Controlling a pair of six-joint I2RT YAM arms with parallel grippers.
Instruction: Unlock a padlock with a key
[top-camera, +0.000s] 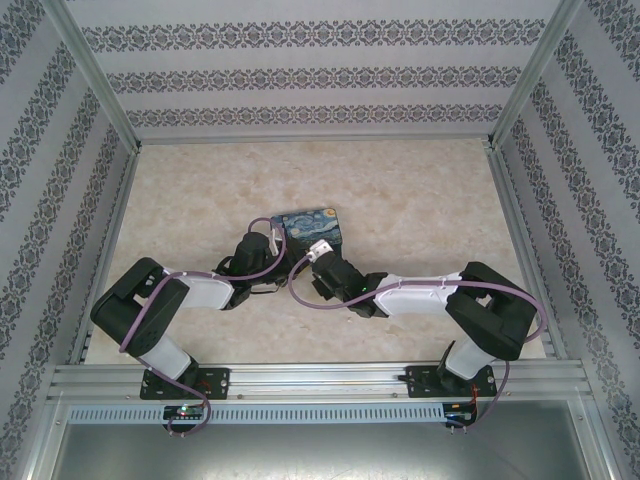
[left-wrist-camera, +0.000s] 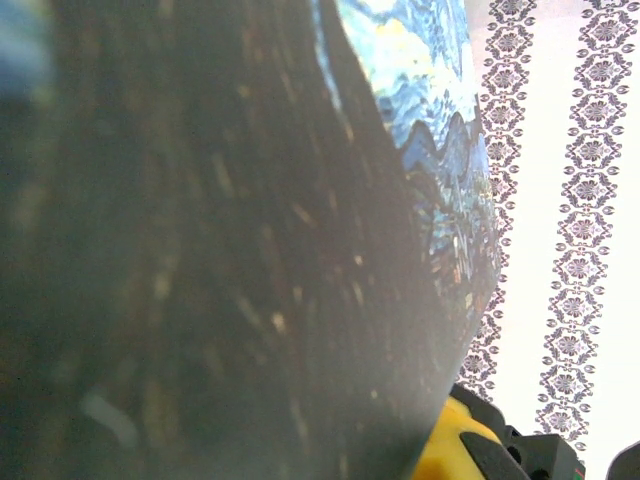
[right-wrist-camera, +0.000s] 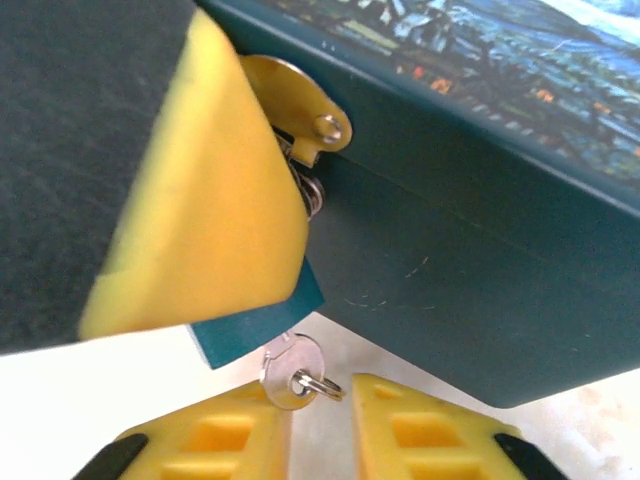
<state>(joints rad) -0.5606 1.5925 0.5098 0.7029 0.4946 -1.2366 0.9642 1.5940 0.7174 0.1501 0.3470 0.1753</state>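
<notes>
The box (right-wrist-camera: 480, 270) has a glossy printed face and matt, faintly scratched dark sides. Its plate (right-wrist-camera: 300, 110) is brassy metal. The key (right-wrist-camera: 293, 372) is shiny metal, and the fingers (right-wrist-camera: 210, 445) are matt yellow plastic.

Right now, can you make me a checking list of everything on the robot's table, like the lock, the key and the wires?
Surface: beige marbled tabletop.
Job's things: box, blue night-sky print facing up, mid-table; key, silver end with a small ring, sits just below the gold latch on the box's dark side.
Clutter: nothing seen.
End effectors: left end effector is at the padlock, and I cannot tell if it is open or shut; right end effector is open, tips either side of the key.
Cables: purple cables loop along both arms.
Surroundings: patterned wallpaper walls; metal frame rail at the near edge.
</notes>
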